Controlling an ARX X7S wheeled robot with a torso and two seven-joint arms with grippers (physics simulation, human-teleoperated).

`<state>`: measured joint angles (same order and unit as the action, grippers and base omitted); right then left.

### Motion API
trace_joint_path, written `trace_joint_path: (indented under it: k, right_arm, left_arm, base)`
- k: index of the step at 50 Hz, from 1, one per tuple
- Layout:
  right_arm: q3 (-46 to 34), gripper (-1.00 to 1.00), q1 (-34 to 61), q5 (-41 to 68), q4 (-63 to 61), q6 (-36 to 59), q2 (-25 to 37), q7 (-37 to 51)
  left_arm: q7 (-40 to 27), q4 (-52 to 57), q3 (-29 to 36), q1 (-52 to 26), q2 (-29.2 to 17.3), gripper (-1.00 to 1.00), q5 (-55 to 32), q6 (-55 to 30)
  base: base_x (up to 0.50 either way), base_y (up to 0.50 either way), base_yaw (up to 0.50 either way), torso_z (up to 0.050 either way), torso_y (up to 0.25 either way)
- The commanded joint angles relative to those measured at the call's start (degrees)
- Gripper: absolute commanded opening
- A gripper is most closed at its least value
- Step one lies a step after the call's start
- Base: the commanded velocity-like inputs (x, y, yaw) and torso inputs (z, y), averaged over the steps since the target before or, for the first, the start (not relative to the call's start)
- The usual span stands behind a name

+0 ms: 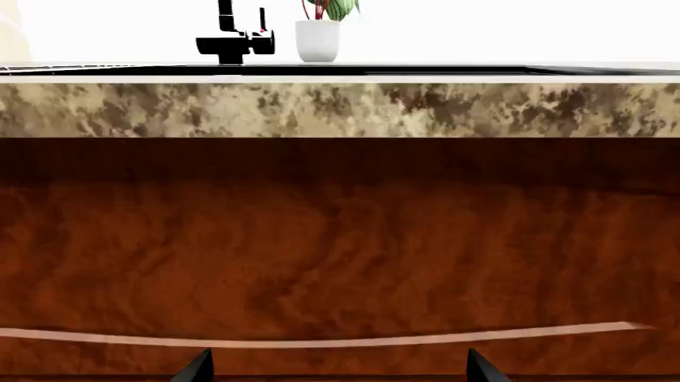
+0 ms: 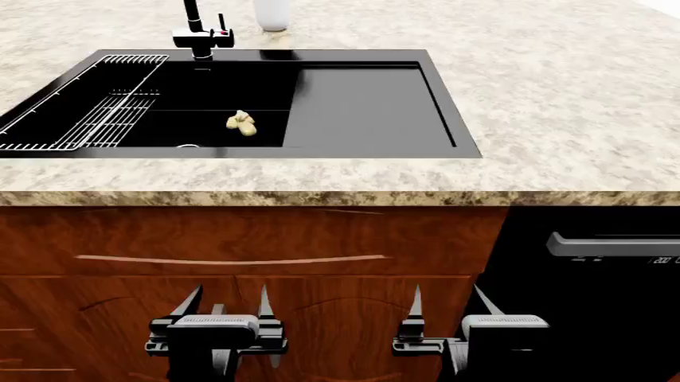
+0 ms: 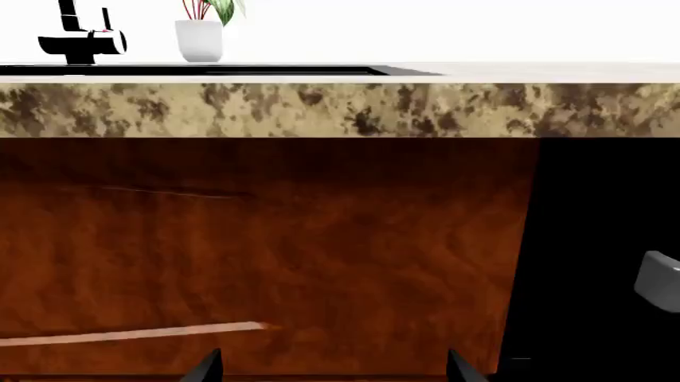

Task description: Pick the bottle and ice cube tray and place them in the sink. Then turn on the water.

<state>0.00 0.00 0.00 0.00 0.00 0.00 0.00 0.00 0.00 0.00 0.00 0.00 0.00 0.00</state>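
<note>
The black sink (image 2: 361, 99) is set in the speckled countertop, with a wire rack (image 2: 95, 103) at its left and a flat drainboard at its right. The tall black tap (image 2: 197, 32) stands behind the basin; no stream shows. It also shows in the left wrist view (image 1: 228, 40) and the right wrist view (image 3: 80, 40). The bottle and the ice cube tray are out of view. My left gripper (image 2: 228, 306) (image 1: 338, 366) and right gripper (image 2: 447, 306) (image 3: 333, 368) are both open and empty. They sit low, below the counter edge, facing the wooden cabinet front.
A small yellowish object (image 2: 244, 122) lies in the basin. A white plant pot (image 2: 272, 12) stands behind the sink. A drawer handle (image 2: 234, 260) crosses the wooden cabinet front. A black appliance with a grey handle (image 2: 616, 243) is at the right.
</note>
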Motion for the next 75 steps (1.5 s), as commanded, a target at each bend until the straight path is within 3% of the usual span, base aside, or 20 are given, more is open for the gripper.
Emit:
trace_joint_path:
  k: [1, 10, 19, 27, 36, 42, 51, 56, 61, 75]
  right_arm:
    - [-1.1, 1.00, 0.1, 0.8, 0.6, -0.7, 0.9, 1.3]
    - [-3.5, 1.00, 0.3, 1.3, -1.3, 0.0, 2.4, 3.9]
    - [-4.3, 1.00, 0.9, 0.8, -9.2, 4.7, 3.5, 6.4]
    - [-5.2, 1.00, 3.7, 0.1, -17.4, 11.5, 4.8, 7.3]
    - [-4.3, 1.00, 10.9, 1.1, -18.3, 15.1, 6.2, 7.7]
    - [-5.1, 1.00, 18.6, 1.3, -18.3, 22.2, 8.2, 6.0]
    - [-5.8, 1.00, 30.9, 1.9, -17.1, 30.4, 10.0, 3.8]
    - [-6.6, 1.00, 37.1, 2.4, -13.2, 32.2, 10.7, 2.1]
    - [-7.0, 1.00, 40.8, 2.3, -9.4, 32.8, 11.0, 1.8]
    - [-4.4, 1.00, 42.2, 4.3, -11.0, 35.9, 13.1, 1.0]
  left_arm:
    - [-0.3, 0.2, 0.9, 0.0, -0.9, 1.00, -2.1, -0.5]
    - [0.6, 5.4, 2.6, 1.8, -3.1, 1.00, -6.2, -1.8]
    - [0.1, 15.4, 2.9, 2.9, -5.3, 1.00, -8.6, -7.7]
    - [-0.4, 24.0, 2.9, -1.0, -7.9, 1.00, -10.5, -16.5]
    - [-1.4, 34.3, 1.8, -9.1, -10.7, 1.00, -14.8, -31.3]
    - [-1.9, 37.6, 0.2, -19.5, -12.2, 1.00, -18.8, -41.9]
    - [-1.5, 31.0, -3.4, -34.4, -13.6, 1.00, -23.9, -52.7]
    - [-3.8, 23.7, -8.3, -41.1, -11.5, 1.00, -27.0, -59.4]
    - [-3.6, 19.3, -5.9, -42.3, -13.0, 1.00, -24.2, -56.2]
    - [-2.4, 22.4, -4.8, -40.2, -12.4, 1.00, -24.9, -52.0]
  base:
    - [0.00, 0.00, 0.00, 0.000, 0.000]
    - [0.00, 0.00, 0.00, 0.017, 0.000]
    - [0.00, 0.00, 0.00, 0.050, 0.000]
    - [0.00, 0.00, 0.00, 0.050, 0.000]
    - [0.00, 0.00, 0.00, 0.050, 0.000]
    - [0.00, 0.00, 0.00, 0.050, 0.000]
    - [0.00, 0.00, 0.00, 0.045, 0.000]
    - [0.00, 0.00, 0.00, 0.000, 0.000]
    - [0.00, 0.00, 0.00, 0.000, 0.000]
    - [0.00, -0.38, 0.00, 0.000, 0.000]
